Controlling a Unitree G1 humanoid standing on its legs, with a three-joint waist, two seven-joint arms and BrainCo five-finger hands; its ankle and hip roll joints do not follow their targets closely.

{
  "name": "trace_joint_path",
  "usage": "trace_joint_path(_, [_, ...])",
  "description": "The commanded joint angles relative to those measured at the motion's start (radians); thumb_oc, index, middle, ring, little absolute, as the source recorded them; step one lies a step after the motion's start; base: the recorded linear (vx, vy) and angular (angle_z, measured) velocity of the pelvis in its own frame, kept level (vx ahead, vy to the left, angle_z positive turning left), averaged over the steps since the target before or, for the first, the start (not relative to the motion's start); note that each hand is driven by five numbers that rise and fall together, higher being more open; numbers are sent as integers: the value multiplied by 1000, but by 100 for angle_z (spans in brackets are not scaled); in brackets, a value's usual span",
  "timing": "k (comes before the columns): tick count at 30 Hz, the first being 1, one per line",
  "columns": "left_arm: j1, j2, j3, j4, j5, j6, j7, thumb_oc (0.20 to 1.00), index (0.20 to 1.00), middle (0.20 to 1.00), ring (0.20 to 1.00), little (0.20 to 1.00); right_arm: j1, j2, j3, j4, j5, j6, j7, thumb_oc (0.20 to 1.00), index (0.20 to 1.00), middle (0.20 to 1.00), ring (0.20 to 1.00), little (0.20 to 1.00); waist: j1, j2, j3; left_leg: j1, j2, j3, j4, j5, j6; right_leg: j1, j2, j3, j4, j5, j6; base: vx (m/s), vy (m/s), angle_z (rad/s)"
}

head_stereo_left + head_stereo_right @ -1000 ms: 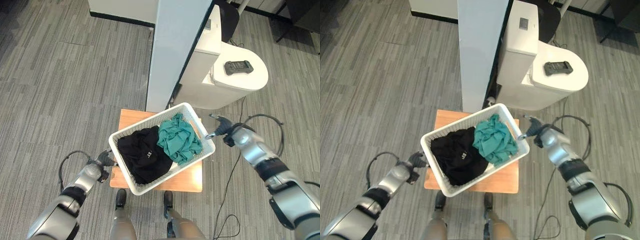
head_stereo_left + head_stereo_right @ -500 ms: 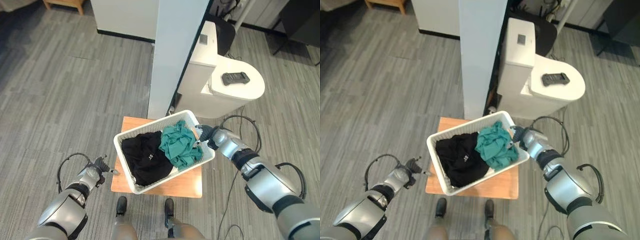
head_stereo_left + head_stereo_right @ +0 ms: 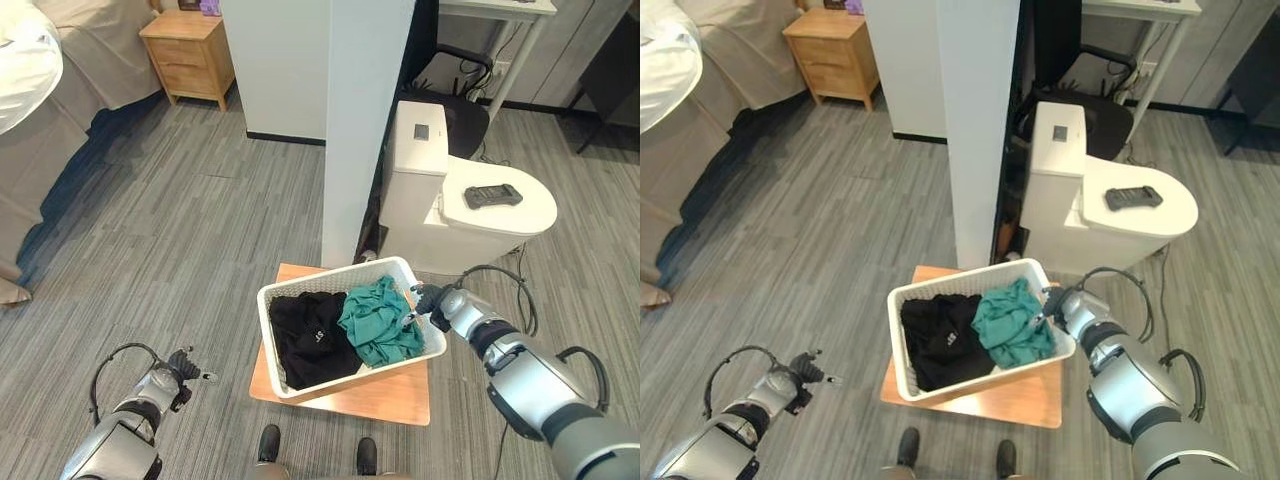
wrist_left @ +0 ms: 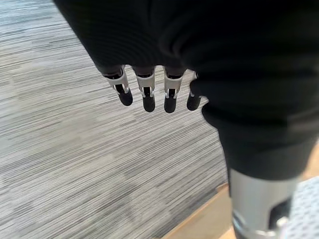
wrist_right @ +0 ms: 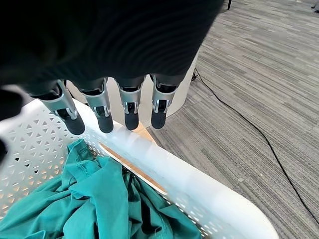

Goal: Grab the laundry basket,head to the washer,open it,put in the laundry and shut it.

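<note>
A white laundry basket (image 3: 330, 276) rests on a small wooden table (image 3: 385, 400). It holds a black garment (image 3: 315, 340) and a teal garment (image 3: 380, 320). My right hand (image 3: 428, 300) is at the basket's right rim. In the right wrist view its straight fingers (image 5: 130, 107) hang just above the rim (image 5: 189, 179) without curling round it, the teal cloth (image 5: 94, 199) below them. My left hand (image 3: 178, 368) is low over the floor, well to the left of the basket. Its fingers (image 4: 148, 94) are straight and hold nothing.
A white pillar (image 3: 365, 120) stands right behind the table. Beside it is a white appliance (image 3: 470, 215) with a black handset (image 3: 492, 196) on its round top. A wooden nightstand (image 3: 190, 50) and a bed (image 3: 40, 90) are at the far left.
The whole view has tilted up, showing more of the room. My right hand has closed in on the basket's right rim. My left hand now lies farther from the basket's left side.
</note>
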Motion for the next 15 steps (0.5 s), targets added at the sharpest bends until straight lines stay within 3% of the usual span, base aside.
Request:
trace_joint_path(1, [-120, 66, -19, 115, -17, -34, 17, 1000, 1000, 1000, 1000, 1000, -49, 46, 55, 64, 64, -12, 9, 1000, 1000, 1000, 1000, 1000, -2, -55, 2, -35, 37, -33, -3, 67, -5, -13, -73, -5, -2, 3, 58, 0, 0, 0])
trace_joint_path(4, [-139, 57, -29, 140, -22, -36, 18, 1000, 1000, 1000, 1000, 1000, -49, 39, 68, 24, 78, -6, 7, 1000, 1000, 1000, 1000, 1000, -10, -47, -4, -39, 37, -32, -3, 71, -6, -21, -75, 2, -2, 6, 58, -35, 14, -9])
trace_joint_path(10, [-168, 40, -16, 156, -42, -41, 25, 1000, 1000, 1000, 1000, 1000, 34, -67, 38, -269, 71, 12, 41, 1000, 1000, 1000, 1000, 1000, -43, -33, -8, -44, 37, -22, -3, 78, -9, -33, -73, 28, -2, 10, 55, -35, 13, -19])
trace_joint_path(14, [-176, 22, -27, 117, -34, -49, 19, 1000, 1000, 1000, 1000, 1000, 202, -193, -91, -499, 42, 2, 54, 1000, 1000, 1000, 1000, 1000, -58, -22, -9, -50, 37, -30, -3, 81, -7, -33, -72, 26, -2, 6, 54, -7, -1, -8])
trace_joint_path(15, [-175, 19, -28, 75, -30, -51, 13, 1000, 1000, 1000, 1000, 1000, 267, -236, -169, -566, 28, -4, 38, 1000, 1000, 1000, 1000, 1000, -62, -17, -8, -54, 35, -36, -3, 82, -6, -33, -74, 22, -2, 6, 54, -51, 24, 1])
